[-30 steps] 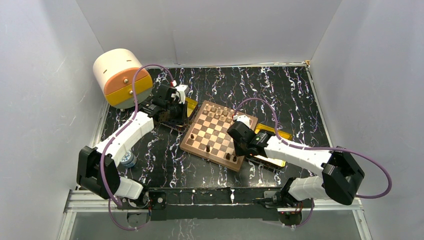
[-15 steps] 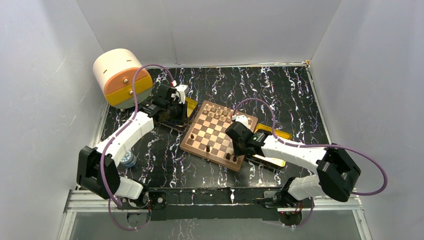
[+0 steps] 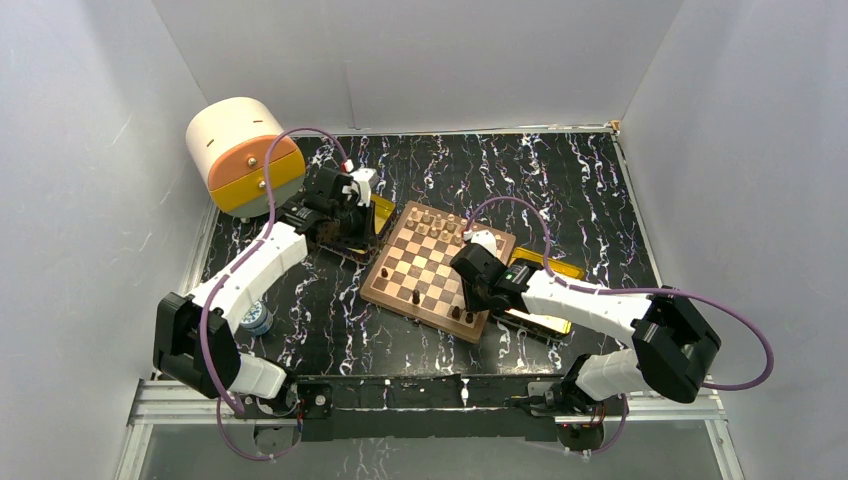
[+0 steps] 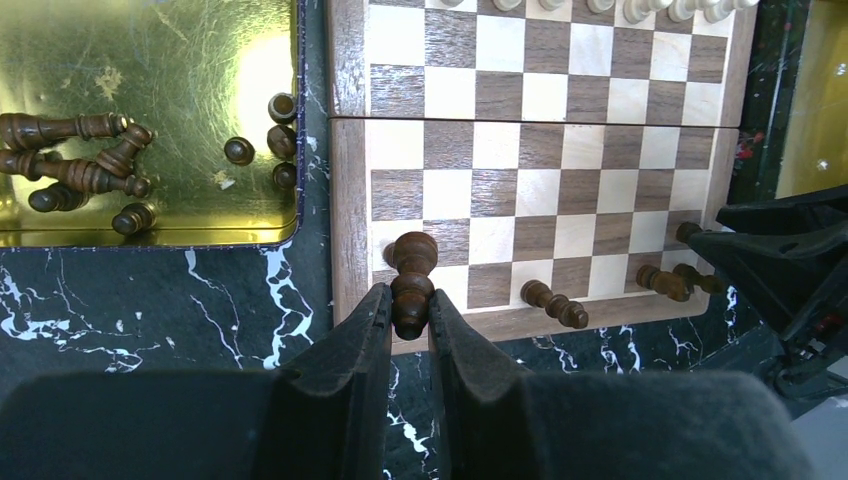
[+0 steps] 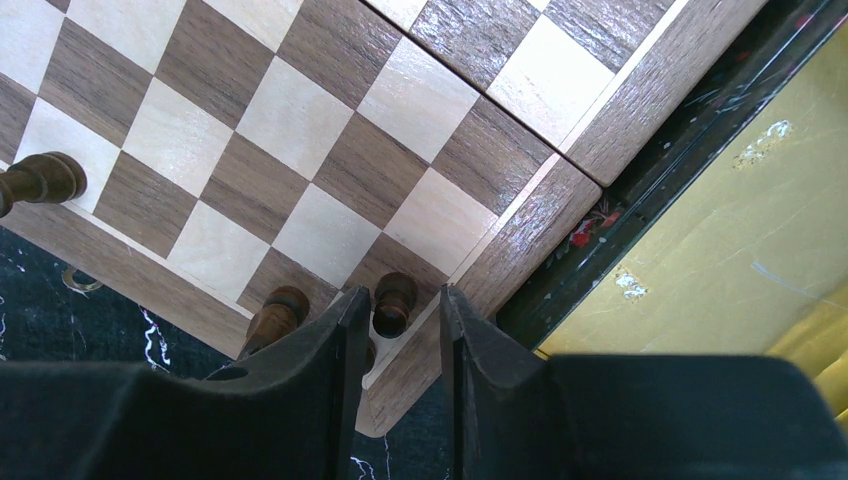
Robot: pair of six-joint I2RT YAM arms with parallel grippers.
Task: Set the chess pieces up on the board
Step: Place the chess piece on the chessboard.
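Note:
The chessboard [image 3: 425,270] lies at the table's middle, with light pieces [image 3: 435,220] along its far edge and a few dark pieces [image 3: 415,297] near its front edge. My left gripper [image 3: 345,215] hangs over the left gold tray. In the left wrist view it [image 4: 408,300] is shut on a dark piece [image 4: 411,270]. My right gripper [image 3: 468,300] is low over the board's near right corner. In the right wrist view it [image 5: 403,295] is open, its jaws either side of a standing dark piece [image 5: 392,310], with another dark piece [image 5: 278,310] just left.
The left gold tray [image 4: 180,80] holds several lying dark pieces [image 4: 75,165]. Three dark pieces [image 4: 553,303] stand on the board's front row. A second gold tray [image 3: 545,265] lies right of the board. A cream and orange drawer unit [image 3: 240,150] stands back left; a small bluish object [image 3: 258,318] sits by the left arm.
My right arm has shifted slightly left, the gripper staying over the board's near right corner. The left arm has not visibly moved.

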